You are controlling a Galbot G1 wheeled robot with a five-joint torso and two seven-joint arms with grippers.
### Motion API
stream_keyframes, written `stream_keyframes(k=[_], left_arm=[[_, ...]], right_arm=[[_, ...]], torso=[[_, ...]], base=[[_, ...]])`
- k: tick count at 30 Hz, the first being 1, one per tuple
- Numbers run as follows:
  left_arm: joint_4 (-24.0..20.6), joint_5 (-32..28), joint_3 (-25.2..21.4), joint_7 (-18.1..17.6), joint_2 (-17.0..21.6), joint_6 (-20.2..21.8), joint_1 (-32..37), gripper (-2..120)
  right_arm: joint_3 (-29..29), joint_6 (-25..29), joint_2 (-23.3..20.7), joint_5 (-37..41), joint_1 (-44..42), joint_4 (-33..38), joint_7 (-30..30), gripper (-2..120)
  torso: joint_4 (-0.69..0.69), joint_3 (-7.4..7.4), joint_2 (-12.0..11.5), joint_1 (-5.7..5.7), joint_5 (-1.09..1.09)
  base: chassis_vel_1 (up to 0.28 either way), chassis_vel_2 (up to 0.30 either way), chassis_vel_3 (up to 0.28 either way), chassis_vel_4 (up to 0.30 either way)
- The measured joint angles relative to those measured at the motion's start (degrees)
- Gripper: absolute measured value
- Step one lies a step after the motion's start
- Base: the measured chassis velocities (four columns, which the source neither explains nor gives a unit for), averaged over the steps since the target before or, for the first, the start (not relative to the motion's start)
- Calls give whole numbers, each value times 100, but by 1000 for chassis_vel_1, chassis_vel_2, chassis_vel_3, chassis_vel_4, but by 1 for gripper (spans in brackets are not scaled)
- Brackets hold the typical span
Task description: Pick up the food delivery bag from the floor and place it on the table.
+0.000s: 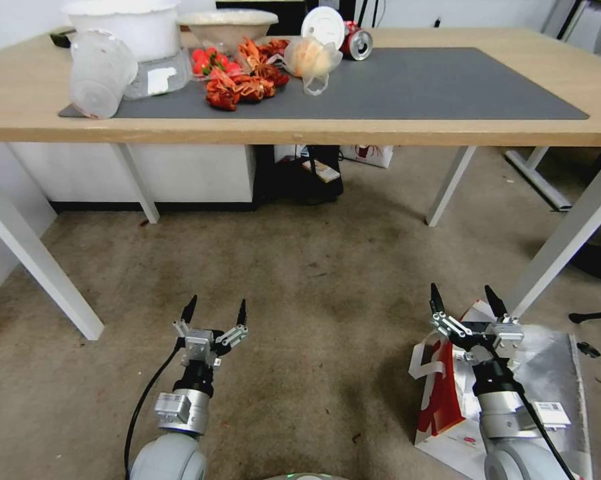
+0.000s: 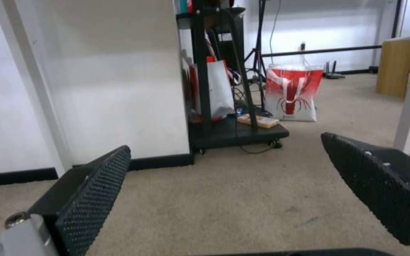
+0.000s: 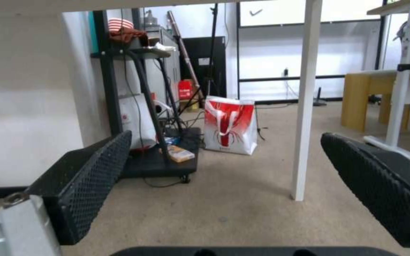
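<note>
The food delivery bag (image 1: 440,393) stands on the beige floor (image 1: 313,287) at the lower right. Its red side, white strap handles and silver foil lining all show. My right gripper (image 1: 462,291) is open and hangs above the bag's far edge, with the right arm covering part of the bag. In the right wrist view the right gripper (image 3: 226,136) has nothing between its fingers. My left gripper (image 1: 217,303) is open too, low over bare floor to the left, and the left gripper (image 2: 225,144) is likewise empty in its wrist view. The light-wood table (image 1: 447,130) with its dark grey mat stands ahead.
White tubs, clear cups, red crayfish (image 1: 243,83), a can and a small plastic bag crowd the mat's left end. A white table leg (image 1: 553,253) slants down beside the right gripper. A black cart (image 1: 310,177) and a red-and-white lobster bag (image 2: 293,90) sit beyond the table.
</note>
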Motion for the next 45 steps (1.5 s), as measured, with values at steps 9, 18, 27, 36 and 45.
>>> stream_keyframes(k=[9, 18, 27, 36, 45], left_arm=[[221, -69, -9, 58, 43, -437, -147, 100], [250, -227, -1, 36, 89, -332, -285, 100], [405, -333, 2, 34, 183, -250, -404, 100], [607, -329, 63, 45, 156, -254, -475, 100], [701, -329, 47, 29, 120, -215, -581, 100]], right_arm=[[484, -283, -121, -31, 16, -4, 470, 100], [905, -368, -157, -263, 49, -420, 545, 100], [1434, -381, -292, -460, 251, -1149, 562, 100], [1640, -309, -495, -680, 601, -2038, 476, 100], [1657, -298, -643, -767, 894, -2617, 512, 100]], torso=[[-1, 0, 22, 1, 0], [0, 0, 37, 4, 0], [0, 0, 48, 7, -1], [0, 0, 55, 7, 0], [0, 0, 59, 8, 0]], base=[[0, 0, 0, 0], [0, 0, 0, 0], [0, 0, 0, 0], [0, 0, 0, 0], [0, 0, 0, 0]])
